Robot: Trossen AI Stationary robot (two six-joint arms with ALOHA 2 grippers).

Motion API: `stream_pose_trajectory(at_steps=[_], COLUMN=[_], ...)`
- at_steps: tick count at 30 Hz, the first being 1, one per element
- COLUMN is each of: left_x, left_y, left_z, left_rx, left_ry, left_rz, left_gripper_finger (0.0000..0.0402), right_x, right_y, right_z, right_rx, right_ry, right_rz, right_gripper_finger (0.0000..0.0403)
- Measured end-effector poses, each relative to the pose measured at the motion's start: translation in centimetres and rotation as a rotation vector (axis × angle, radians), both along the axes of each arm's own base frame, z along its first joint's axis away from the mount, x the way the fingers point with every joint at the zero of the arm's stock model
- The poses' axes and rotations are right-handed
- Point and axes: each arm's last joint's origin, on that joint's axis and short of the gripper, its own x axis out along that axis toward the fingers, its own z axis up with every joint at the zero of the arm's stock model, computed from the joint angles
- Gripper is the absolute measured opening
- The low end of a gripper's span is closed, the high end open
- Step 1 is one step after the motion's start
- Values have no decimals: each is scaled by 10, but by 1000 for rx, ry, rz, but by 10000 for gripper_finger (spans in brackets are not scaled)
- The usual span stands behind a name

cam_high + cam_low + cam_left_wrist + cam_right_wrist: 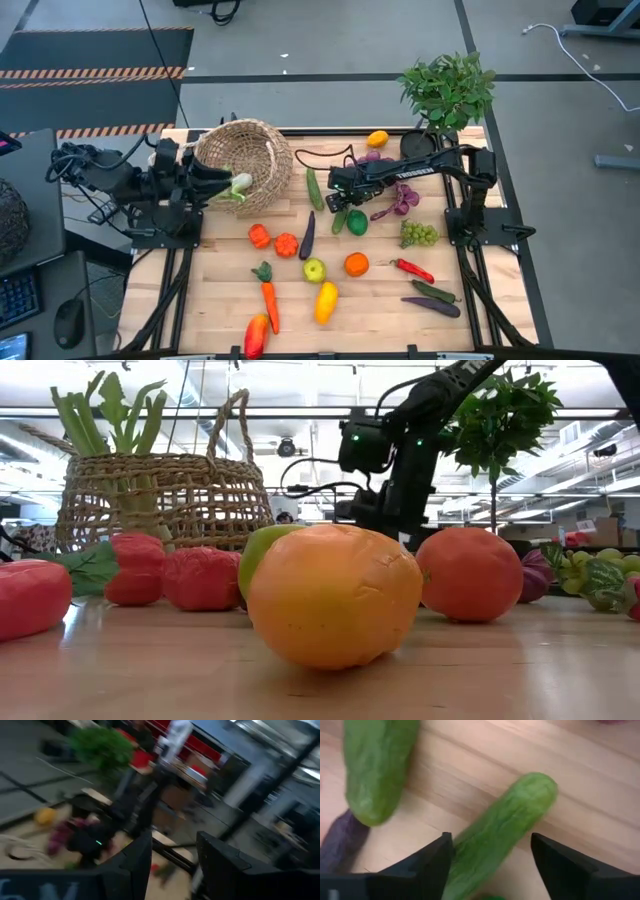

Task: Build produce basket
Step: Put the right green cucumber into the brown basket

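The produce is scattered across the tabletop (215, 290), well apart from the basket (245, 150), which sits at the left rear. The right end effector (491, 840) is seen released, fingers spread either side of a small cucumber (510, 815) and not yet clenched. The cucumber is judged light, soft-skinned and a bit squashy, so it is likely to roll or squirt out if pinched near an end. It is best taken across the middle of its length, square to the long axis.

A second, longer cucumber (375, 765) lies just beside it, and a dark eggplant (340, 845) is near that one's end. Either could be nudged by the outer finger. A green pepper (357, 222) sits just beside on the other side, with purple grapes (400, 197) near.

An orange (357, 264), bell peppers (273, 240), a carrot (268, 300) and a chili (412, 270) lie farther forward, out of the way. The potted plant (448, 88) stands behind the right arm.

The left end effector (212, 182) is held high above the basket and a leek (238, 186). It is not grasping the leek. In the low view the leek (110, 420) sticks up out of the basket. The left arm and the thin handle (228, 430) are judged to be the main obstructions to a drop into the basket.
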Motion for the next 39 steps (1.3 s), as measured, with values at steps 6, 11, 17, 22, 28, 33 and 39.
stream_pose_trajectory(at_steps=[6,11,17,22,28,33,39], left_x=[7,9,8,8,9,10,8], left_y=[-1,-2,-5,-6,0,6,10], left_z=[0,0,0,0,-1,-1,0], left_rx=[-2,-25,-114,-99,-66,-53,-16], left_ry=[-3,-10,-29,-24,-15,-16,-10], left_rz=[48,51,16,15,79,143,161], left_gripper_finger=[162,162,162,162,162,162,162], right_x=[0,-1,-9,-17,-22,-25,-22], right_y=[-4,-10,-10,-9,5,16,19], right_z=[0,4,37,78,147,198,220], right_rx=[7,18,-36,-121,-219,-379,-471], right_ry=[-8,-38,-132,-285,-706,-1070,-1221], right_rz=[89,130,147,132,177,235,189], right_gripper_finger=[189,130,103,102,102,101,101])
